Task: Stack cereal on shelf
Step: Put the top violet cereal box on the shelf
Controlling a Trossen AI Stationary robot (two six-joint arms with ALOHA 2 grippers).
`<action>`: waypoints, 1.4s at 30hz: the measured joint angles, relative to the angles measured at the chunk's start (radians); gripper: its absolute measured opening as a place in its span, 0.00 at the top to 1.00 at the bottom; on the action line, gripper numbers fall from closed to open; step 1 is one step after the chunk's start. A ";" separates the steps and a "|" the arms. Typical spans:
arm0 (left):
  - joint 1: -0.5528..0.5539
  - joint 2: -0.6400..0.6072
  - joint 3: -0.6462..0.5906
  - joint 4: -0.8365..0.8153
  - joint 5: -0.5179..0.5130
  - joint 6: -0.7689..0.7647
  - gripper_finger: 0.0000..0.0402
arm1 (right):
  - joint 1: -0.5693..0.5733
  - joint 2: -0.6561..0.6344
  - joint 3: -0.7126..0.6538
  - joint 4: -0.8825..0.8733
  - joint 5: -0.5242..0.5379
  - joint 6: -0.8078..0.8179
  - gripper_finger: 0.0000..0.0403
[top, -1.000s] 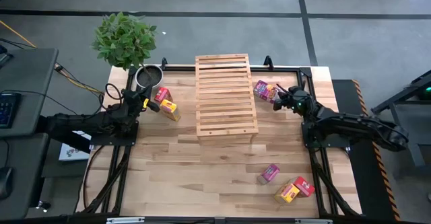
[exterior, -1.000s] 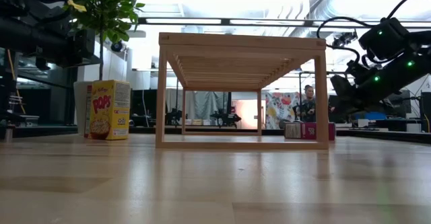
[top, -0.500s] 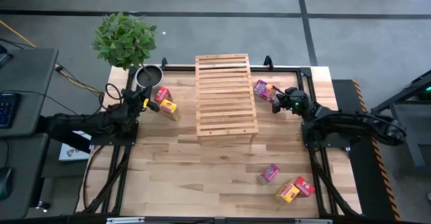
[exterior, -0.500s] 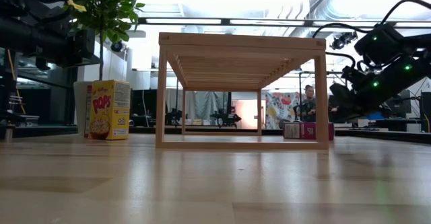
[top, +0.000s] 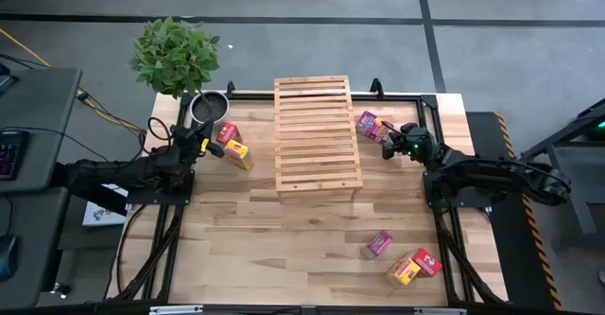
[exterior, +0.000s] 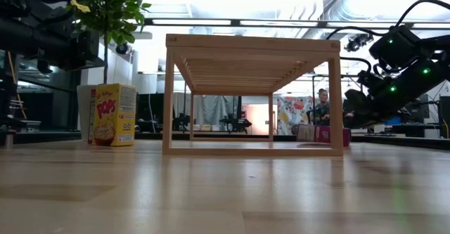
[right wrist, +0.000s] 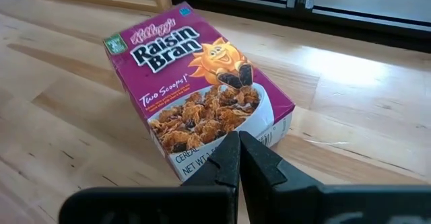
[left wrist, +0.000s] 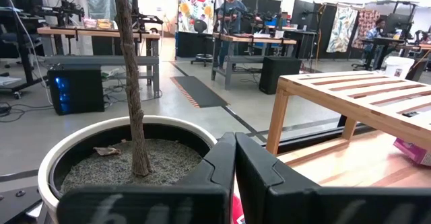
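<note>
The slatted wooden shelf (top: 317,135) stands mid-table on its legs. A pink Raisin Bran box (right wrist: 199,93) (top: 371,124) lies face up, to the right of the shelf. My right gripper (right wrist: 238,143) is shut, with its tips over that box's end farthest from the shelf (top: 387,146). My left gripper (left wrist: 234,158) waits shut at the table's left (top: 202,146), beside a red box (top: 229,131) and an upright yellow box (exterior: 112,114). A pink box (top: 378,244), a yellow box (top: 404,271) and a red box (top: 427,261) lie near the near-right corner. My right gripper's shut fingertips (right wrist: 229,150) come slanting down over the printed bottom end of the pink box's face (right wrist: 202,158). I cannot tell whether they touch it. The box is tipped, its end toward the shelf raised a little off the table.
A potted plant (top: 175,55) in a white pot (left wrist: 101,150) stands at the far-left corner, right before my left gripper. Bare tabletop (top: 284,239) lies between the shelf and the near edge. People and workbenches show in the room beyond the table.
My right gripper has come down toward the pink box and shifted slightly toward the table's near edge, staying shut.
</note>
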 joint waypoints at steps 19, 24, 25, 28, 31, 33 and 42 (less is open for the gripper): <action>0.000 0.000 0.000 0.000 0.000 0.000 0.99 | 0.000 0.003 0.202 -0.483 0.018 0.047 1.00; 0.000 0.000 0.000 0.000 0.000 0.000 0.99 | 0.000 0.003 0.203 -0.516 0.017 0.059 1.00; 0.000 0.000 0.000 0.000 0.000 0.000 0.99 | 0.000 0.003 0.203 -0.519 0.018 0.063 1.00; 0.000 0.000 0.000 0.000 0.000 0.000 0.99 | 0.001 -0.009 0.204 -0.480 -0.002 0.054 1.00; 0.000 0.000 0.000 0.000 0.000 0.000 0.99 | 0.000 -0.041 0.218 -0.368 -0.020 -0.001 1.00; 0.000 0.000 0.000 0.000 0.000 0.000 0.99 | 0.000 -0.053 0.217 -0.318 -0.027 -0.031 1.00; 0.000 0.000 0.000 0.000 0.000 0.000 0.99 | 0.000 -0.032 0.104 -0.119 -0.039 -0.080 1.00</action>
